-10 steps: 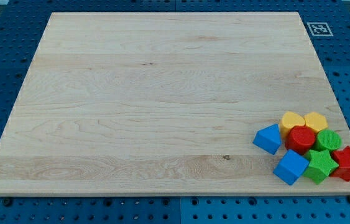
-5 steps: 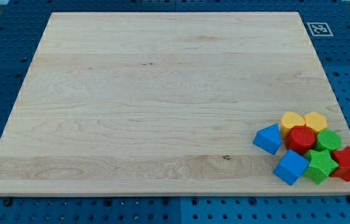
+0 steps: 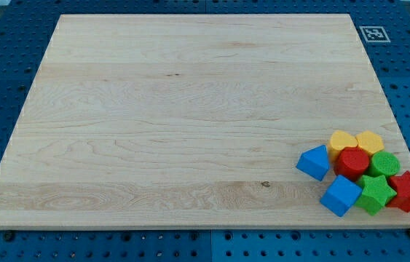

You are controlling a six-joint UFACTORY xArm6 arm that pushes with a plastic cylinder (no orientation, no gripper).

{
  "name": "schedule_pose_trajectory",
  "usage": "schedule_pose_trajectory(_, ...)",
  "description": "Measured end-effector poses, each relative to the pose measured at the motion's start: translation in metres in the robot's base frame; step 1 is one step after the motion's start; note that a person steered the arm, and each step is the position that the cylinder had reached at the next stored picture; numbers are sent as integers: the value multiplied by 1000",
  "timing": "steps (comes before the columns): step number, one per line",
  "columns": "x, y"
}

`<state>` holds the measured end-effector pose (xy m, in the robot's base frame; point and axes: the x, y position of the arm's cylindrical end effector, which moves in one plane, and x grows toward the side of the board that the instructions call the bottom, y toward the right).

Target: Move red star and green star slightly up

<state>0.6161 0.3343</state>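
Note:
The red star (image 3: 407, 191) lies at the board's bottom right corner, close to the right edge. The green star (image 3: 375, 193) sits right beside it on its left, touching it. Both are packed into a cluster with other blocks above and to the left. My tip and the rod do not show anywhere in the view.
In the same cluster are a blue cube (image 3: 341, 195), a blue triangular block (image 3: 314, 161), a red cylinder (image 3: 352, 162), a green cylinder (image 3: 386, 164) and two yellow blocks (image 3: 343, 140) (image 3: 370, 141). The wooden board (image 3: 190, 116) lies on a blue pegboard. A marker tag (image 3: 373, 33) is at the top right.

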Motion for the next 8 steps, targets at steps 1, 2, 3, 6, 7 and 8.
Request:
schedule_pose_trajectory(1,1,-9)
schedule_pose_trajectory(2,0,-26)
schedule_pose_trajectory(3,1,-45)
schedule_pose_trajectory(6,2,-82)
schedule_pose_trajectory(7,2,-97)
schedule_pose_trajectory(8,2,-106)
